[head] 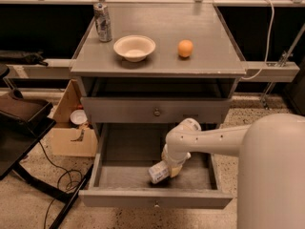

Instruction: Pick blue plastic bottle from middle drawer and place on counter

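The blue plastic bottle [158,172] lies on its side, slightly tilted, on the floor of the open middle drawer [152,198], right of centre. My gripper [172,168] reaches down into the drawer from the right and sits right at the bottle's right end, touching it. My white arm covers that end of the bottle. The counter [157,61] is the grey top of the cabinet above.
On the counter stand a silver can [102,23] at the back left, a white bowl [134,47] and an orange [186,48]. The drawer above [155,111] is partly open. A cardboard box [71,128] and a black chair [19,123] stand on the floor at the left.
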